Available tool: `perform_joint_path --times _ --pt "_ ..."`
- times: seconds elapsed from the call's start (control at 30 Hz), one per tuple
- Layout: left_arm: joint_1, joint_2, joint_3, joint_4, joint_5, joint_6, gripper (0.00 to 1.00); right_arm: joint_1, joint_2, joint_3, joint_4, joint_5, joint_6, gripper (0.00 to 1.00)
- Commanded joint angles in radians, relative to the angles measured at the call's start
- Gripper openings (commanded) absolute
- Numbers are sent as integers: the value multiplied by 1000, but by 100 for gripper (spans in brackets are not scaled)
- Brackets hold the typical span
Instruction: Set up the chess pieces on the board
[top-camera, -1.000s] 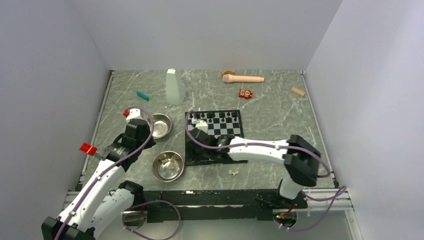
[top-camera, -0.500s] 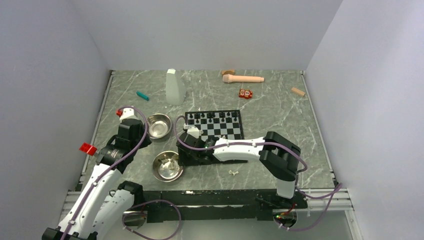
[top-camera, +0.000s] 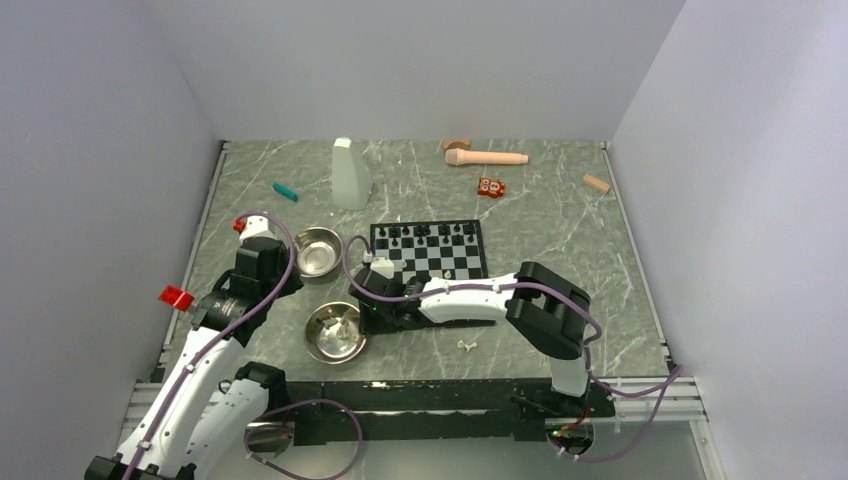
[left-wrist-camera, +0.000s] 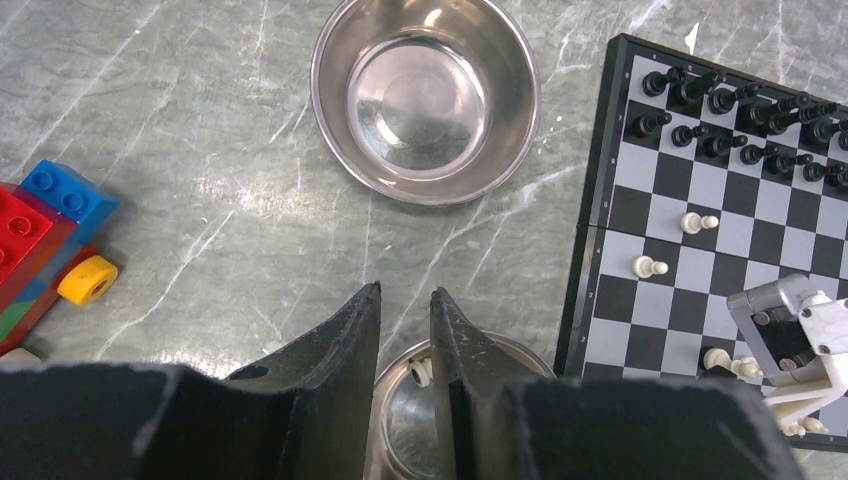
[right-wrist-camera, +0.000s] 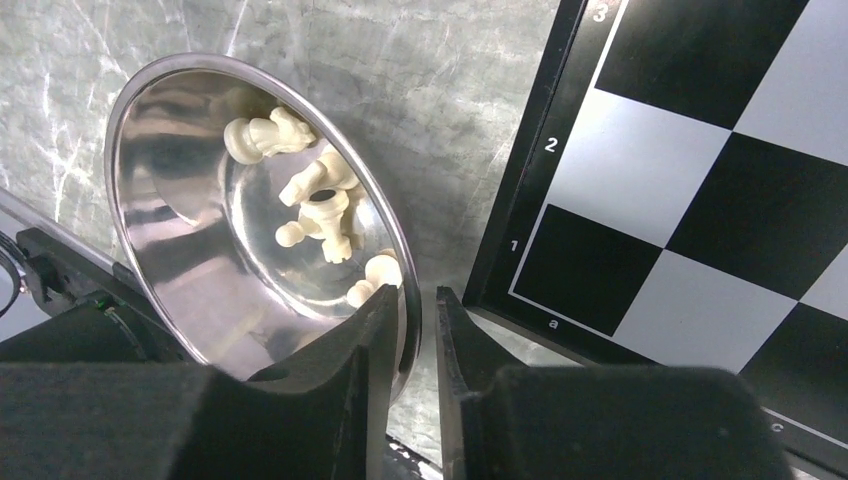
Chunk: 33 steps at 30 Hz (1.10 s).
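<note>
On the grey marbled table (top-camera: 560, 240), toward the far edge: a white bottle (top-camera: 350, 175), a teal stick (top-camera: 286, 191), a wooden pestle-like piece (top-camera: 486, 157), a small red toy (top-camera: 490, 187), a wooden block (top-camera: 596, 183). Nearer, left of centre: two steel bowls, the far bowl (top-camera: 325, 252) just beyond the near bowl (top-camera: 320, 345). Further left, red, blue and yellow toy bricks (left-wrist-camera: 45, 240).

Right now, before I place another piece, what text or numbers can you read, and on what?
"3": white, on the board's black side border.
"2": same border, next along.
"1": same border, next again.
"a": adjoining border, by the corner.
Border marks in the left wrist view: too small to read.
Anything on the red toy: too small to read.
</note>
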Motion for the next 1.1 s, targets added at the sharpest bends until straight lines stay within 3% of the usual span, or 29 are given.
perform_joint_path --times 0.0,0.53,0.77,1.07 --pt "8 -12 19 13 6 22 30 -1 1 40 14 -1 11 22" --pt "9 -23 22 3 2 23 30 -4 -49 94 -31 8 -10 1" --pt "12 -27 34 -5 -7 34 30 -43 -106 70 -19 -31 -7 0" --pt "22 -25 45 -6 -3 43 31 -163 -293 -29 -43 -39 -19 0"
